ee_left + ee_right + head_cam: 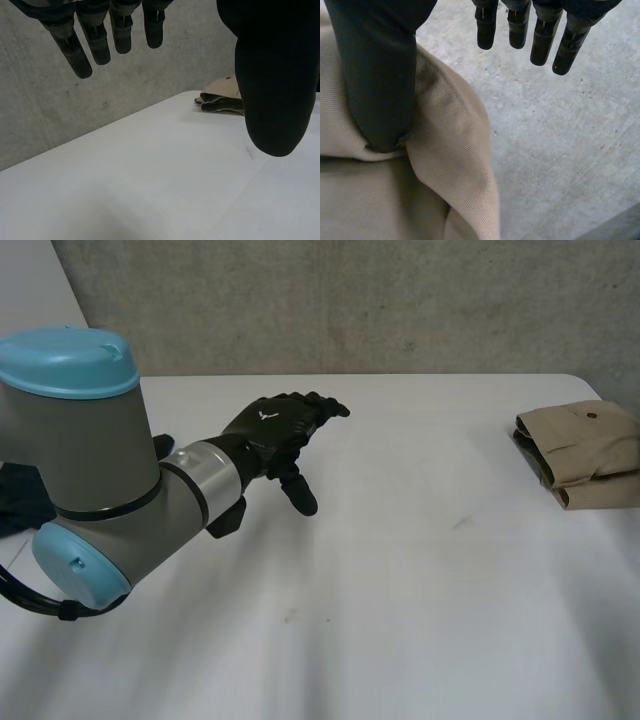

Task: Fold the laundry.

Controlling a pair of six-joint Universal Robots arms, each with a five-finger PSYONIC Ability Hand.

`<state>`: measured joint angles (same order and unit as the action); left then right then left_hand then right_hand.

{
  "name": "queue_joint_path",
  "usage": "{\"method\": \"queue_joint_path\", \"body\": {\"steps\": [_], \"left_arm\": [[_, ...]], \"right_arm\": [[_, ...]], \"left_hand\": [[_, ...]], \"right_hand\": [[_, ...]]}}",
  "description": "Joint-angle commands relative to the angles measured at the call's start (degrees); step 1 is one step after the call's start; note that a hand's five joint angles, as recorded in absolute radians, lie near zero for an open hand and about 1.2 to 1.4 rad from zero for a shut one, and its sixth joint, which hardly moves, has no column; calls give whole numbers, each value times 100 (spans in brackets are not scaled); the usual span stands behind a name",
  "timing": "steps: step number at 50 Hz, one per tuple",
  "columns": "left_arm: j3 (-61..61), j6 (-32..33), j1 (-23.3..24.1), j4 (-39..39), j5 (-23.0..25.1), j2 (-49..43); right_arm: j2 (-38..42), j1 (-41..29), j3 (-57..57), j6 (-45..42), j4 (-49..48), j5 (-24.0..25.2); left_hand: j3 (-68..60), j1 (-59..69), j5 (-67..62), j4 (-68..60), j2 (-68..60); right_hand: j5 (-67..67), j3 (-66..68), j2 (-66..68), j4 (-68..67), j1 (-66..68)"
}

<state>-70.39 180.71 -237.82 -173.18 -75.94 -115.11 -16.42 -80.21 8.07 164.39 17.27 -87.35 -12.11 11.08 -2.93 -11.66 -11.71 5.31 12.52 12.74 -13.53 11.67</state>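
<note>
1. We see a folded garment [580, 453] of beige cloth; it is a compact packet with several layers stacked at its near edge and a small dark button [591, 415] on its top; it lies at the right edge of the white desk [400, 590], towards the far side.
2. The left hand [275, 425], at the end of the grey left arm [90, 460], hovers over the left-middle part of the desk, well apart from the garment; its fingers are straight, the thumb stands away from them, and it holds nothing.
3. The head view gives the garment's top; the left wrist view gives its side [220, 98], beyond the thumb [272, 90], with dark gaps between the layers and the concrete wall [75, 125] behind the desk; the fingers [75, 50] hang free there.
4. The right wrist view gives the right hand [380, 65] at a beige cloth [455, 150] of fine ribbed weave, with a raised fold just beside the thumb; beyond the cloth lies the grey concrete wall [560, 150].
5. The right hand's fingers [542, 40] are straight and apart from the thumb, in front of the wall; the thumb tip is at the cloth, but whether it presses we cannot tell; nothing is pinched.
6. We cannot tell whether this cloth is the same folded garment.
</note>
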Motion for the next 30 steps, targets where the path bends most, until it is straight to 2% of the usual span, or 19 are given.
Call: {"method": "queue_joint_path", "body": {"steps": [1,10,16,19,24,25,28,30], "left_arm": [[-1,17,7,4,-26,190],[-89,70,-10,-92,-52,682],[-256,96,-133,-479,-132,955],[-335,105,-536,-716,-132,1113],[-353,298,-1301,-884,-88,1087],[-327,464,-1546,-910,-79,991],[-274,886,-1899,-954,-70,701],[-213,1562,-2189,-1015,-79,324]], "right_arm": [[-1221,-12,633,-355,901,-62],[-2927,-248,1582,-346,454,-124],[-3822,-1459,2924,-346,-152,-28],[-4166,-1874,3655,-346,-425,51],[-4896,-2885,5387,-425,-1303,596],[-4966,-3008,5615,-443,-1435,692],[-5134,-3483,6433,-574,-1884,983],[-5195,-3676,6776,-697,-2051,1018]], "left_hand": [[106,-2,187,60,65],[190,-86,271,144,149],[207,-103,288,161,166],[207,-103,288,161,166],[207,-103,288,161,166],[207,-103,288,161,166],[207,-103,288,161,166],[207,-103,288,161,166]], "right_hand": [[-531,-252,-274,353,-167],[-531,-252,-274,353,-167],[-531,-252,-274,353,-167],[-531,-252,-274,353,-167],[-531,-252,-274,353,-167],[-531,-252,-274,353,-167],[-531,-252,-274,353,-167],[-531,-252,-274,353,-167]]}}
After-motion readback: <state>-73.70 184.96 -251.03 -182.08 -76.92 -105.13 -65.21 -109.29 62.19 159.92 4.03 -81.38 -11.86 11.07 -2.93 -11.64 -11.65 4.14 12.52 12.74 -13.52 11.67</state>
